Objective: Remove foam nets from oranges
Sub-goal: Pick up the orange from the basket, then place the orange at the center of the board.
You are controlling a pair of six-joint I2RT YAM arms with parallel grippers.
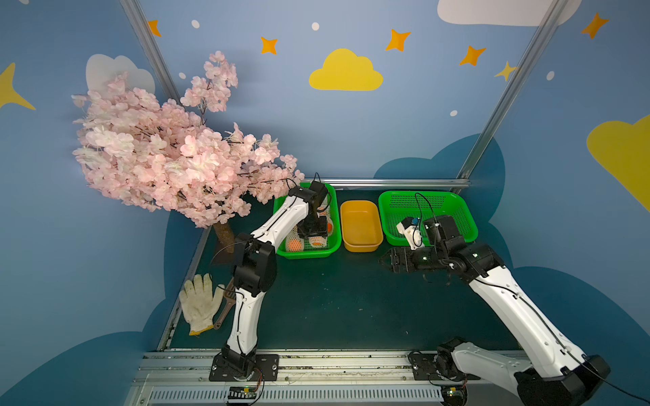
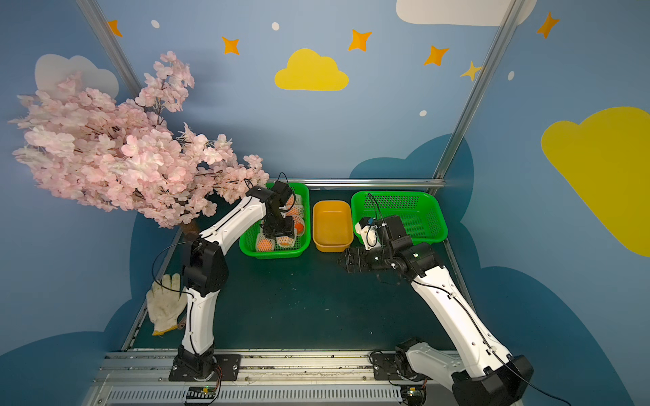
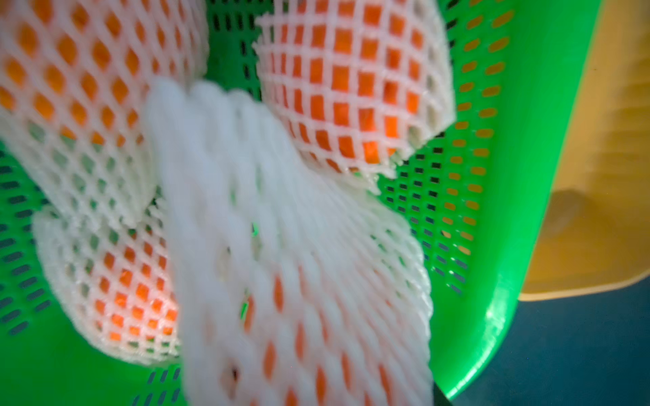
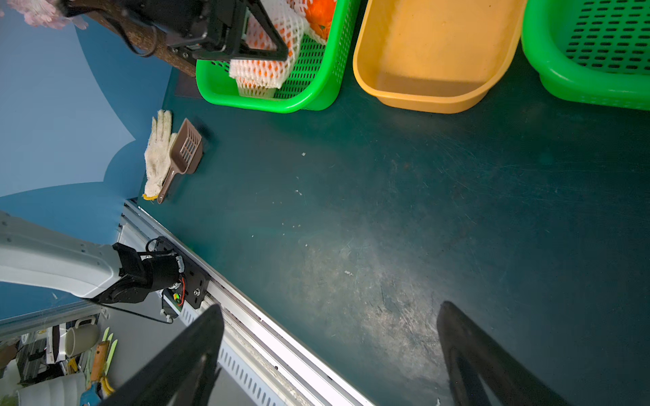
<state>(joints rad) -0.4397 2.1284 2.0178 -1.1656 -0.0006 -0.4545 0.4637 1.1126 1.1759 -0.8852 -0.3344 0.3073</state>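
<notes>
Foam nets [image 3: 274,197] over oranges [image 1: 296,246] in green basket [image 1: 306,253]; left gripper [image 1: 312,242] tight on one; right gripper [image 4: 329,313] wide apart.

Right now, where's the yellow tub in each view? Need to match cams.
Top view: yellow tub at the back of the table, between the loaded green basket and the second green basket.
Top view: yellow tub in the same spot, between both baskets.
Left wrist: yellow tub just beyond the loaded green basket wall, partly cut off.
Right wrist: yellow tub between the two baskets, empty.
Shared landmark: the loaded green basket, next to it in all four.
</notes>
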